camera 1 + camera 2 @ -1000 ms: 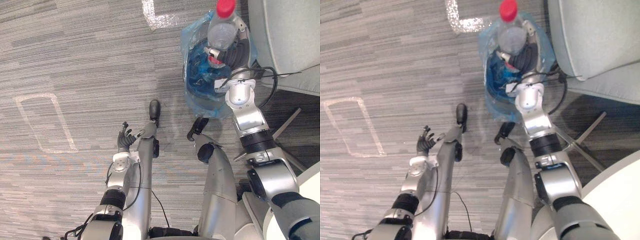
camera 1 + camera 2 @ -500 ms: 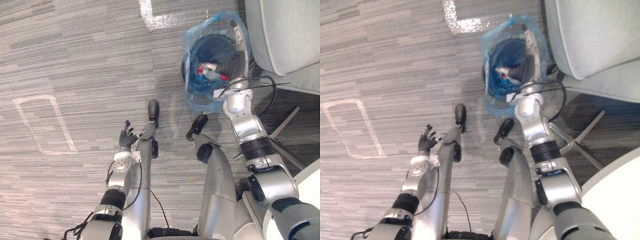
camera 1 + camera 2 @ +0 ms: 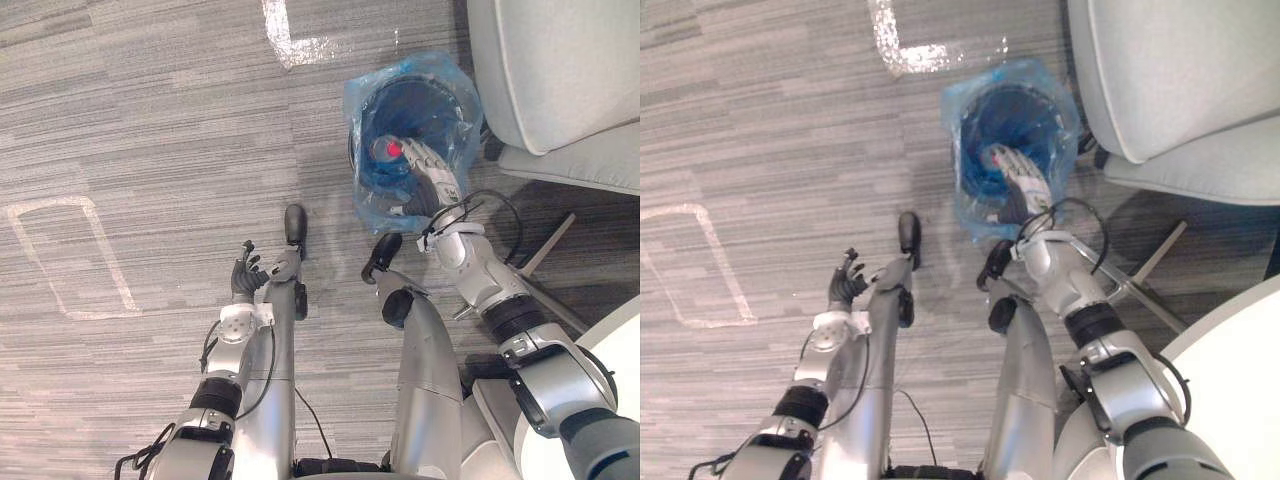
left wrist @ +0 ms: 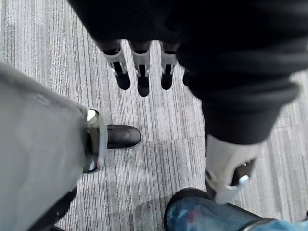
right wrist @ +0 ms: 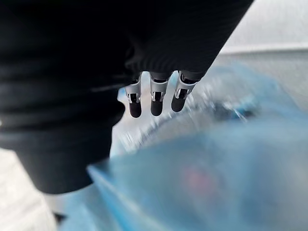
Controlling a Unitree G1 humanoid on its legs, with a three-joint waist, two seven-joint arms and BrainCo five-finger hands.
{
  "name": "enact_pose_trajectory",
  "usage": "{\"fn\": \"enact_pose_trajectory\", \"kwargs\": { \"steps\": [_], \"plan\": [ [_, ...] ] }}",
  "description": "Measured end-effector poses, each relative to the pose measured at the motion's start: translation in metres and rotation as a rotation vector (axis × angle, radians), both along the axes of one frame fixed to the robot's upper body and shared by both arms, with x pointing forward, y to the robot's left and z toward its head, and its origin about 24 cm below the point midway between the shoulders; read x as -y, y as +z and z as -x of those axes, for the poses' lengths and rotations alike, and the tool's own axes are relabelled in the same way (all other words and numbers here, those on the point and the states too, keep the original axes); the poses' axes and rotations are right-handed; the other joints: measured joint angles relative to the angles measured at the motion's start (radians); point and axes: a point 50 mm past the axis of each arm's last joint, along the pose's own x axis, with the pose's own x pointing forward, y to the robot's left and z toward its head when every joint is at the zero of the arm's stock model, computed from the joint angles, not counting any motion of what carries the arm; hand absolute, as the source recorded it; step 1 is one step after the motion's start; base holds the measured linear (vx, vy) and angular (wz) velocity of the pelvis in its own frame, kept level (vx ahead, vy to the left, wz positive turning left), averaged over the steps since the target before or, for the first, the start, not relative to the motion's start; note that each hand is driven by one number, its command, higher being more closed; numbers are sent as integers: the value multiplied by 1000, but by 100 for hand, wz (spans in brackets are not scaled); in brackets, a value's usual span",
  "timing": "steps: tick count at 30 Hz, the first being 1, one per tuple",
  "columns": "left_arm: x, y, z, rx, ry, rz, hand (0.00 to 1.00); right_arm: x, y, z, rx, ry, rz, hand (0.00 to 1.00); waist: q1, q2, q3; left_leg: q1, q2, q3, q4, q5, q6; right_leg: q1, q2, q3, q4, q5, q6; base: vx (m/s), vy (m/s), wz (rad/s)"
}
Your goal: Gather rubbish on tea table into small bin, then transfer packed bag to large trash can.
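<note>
Hovering at the small bin's [image 3: 452, 105] rim, the right hand [image 3: 432, 175], fingers straight and empty, could snag the blue bag [image 3: 372, 200] and tip the bottle [image 3: 392, 150] out.

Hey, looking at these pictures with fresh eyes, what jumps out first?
A small bin lined with a bright blue bag stands on the grey carpet beside a pale grey chair, with a red-capped bottle inside it. The right robot hand hangs over the bin's near rim with its fingers relaxed. The left robot hand hovers open above the carpet further left.
</note>
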Motion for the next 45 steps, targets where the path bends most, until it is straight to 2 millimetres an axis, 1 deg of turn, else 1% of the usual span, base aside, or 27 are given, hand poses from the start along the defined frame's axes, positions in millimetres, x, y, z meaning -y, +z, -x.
{"fn": "enact_pose_trajectory", "kwargs": {
  "steps": [5, 6, 8, 11, 15, 22, 28, 30, 35, 40, 42, 43, 44, 45],
  "plan": [
    [-2, 5, -2, 28, 5, 0, 0, 13, -7, -10, -62, -98, 29, 0, 1, 0, 0, -35, -1, -2, -2, 4, -2, -37, 0, -1, 1, 0, 0, -4, -6, 0],
    [-2, 6, -3, 30, 4, 1, 0, 14, -8, -11, -72, -111, 29, 100, 1, 0, 0, -39, -1, -2, -3, 5, -3, -41, -1, -1, 1, 0, 0, -22, -25, 3],
    [-2, 8, -5, 39, 10, 12, 0, 16, -12, -14, -97, -143, 14, 100, 1, 0, 0, -52, -3, -4, -12, 9, -4, -57, -2, -3, 2, 0, -1, -22, -25, 6],
    [-3, 10, -6, 46, 19, 36, 0, 15, -12, -17, -109, -162, -6, 100, 3, 0, 0, -67, -6, -4, -16, 14, -6, -77, -6, -3, 8, 0, -1, -23, -31, 5],
    [-1, 11, -6, 53, 18, 45, 0, 5, -9, -19, -105, -146, -23, 100, 3, 1, 0, -69, -8, -3, -14, 15, -6, -82, -10, -2, 14, -1, -2, -12, -12, 1],
    [3, 13, -7, 60, 13, 58, 0, 4, -10, -19, -107, -142, -27, 100, 7, 1, 0, -66, -8, 0, -14, 17, -4, -81, -12, 1, 16, -1, -2, -35, -26, 0],
    [8, 16, -7, 74, 4, 73, 0, -4, -2, -17, -58, -106, -39, 100, 5, 1, 0, -53, -1, 5, 3, 17, -3, -64, -6, 4, 16, 3, -6, -36, -31, -5],
    [10, 15, -7, 72, 3, 79, 0, -4, -2, -15, -54, -100, -41, 100, 7, 1, 0, -38, 0, 5, 3, 17, -3, -48, -4, 4, 14, 3, -6, -43, -27, -4],
    [11, 14, -7, 64, 0, 79, 0, -16, 2, -4, 7, -34, -70, 100, 7, 1, 0, 16, 15, 11, 11, 10, -2, 11, 11, 6, -3, 11, -10, -53, -28, -10],
    [11, 4, -2, 12, -4, 61, 0, -23, -9, 16, 22, 23, -106, 100, 4, 0, -1, 122, 28, 14, 22, -10, -1, 126, 28, 9, -21, 11, -10, -50, -24, -10],
    [9, -8, 6, -35, 0, 50, 0, -24, -19, 30, 14, 43, -153, 100, 4, -3, -2, 207, 34, 17, 20, -28, 3, 214, 38, 12, -39, 7, -4, -38, -24, -10],
    [8, -12, 9, -50, 0, 43, 0, -24, -22, 34, 9, 47, -160, 100, 3, -5, -4, 228, 36, 20, 20, -31, 2, 234, 40, 14, -43, 6, -3, -19, -26, -17],
    [6, -23, 17, -94, -3, 36, 0, -26, -25, 42, 11, 67, -178, 100, 3, -15, -9, 280, 40, 29, 16, -43, 4, 282, 45, 23, -55, -1, 8, 7, -23, -18],
    [5, -34, 24, -139, -6, 35, 0, -29, -31, 51, -2, 82, -198, 100, -3, -17, -11, 333, 43, 33, 11, -52, 3, 338, 53, 26, -73, -4, 14, 30, -24, -19]
  ]
}}
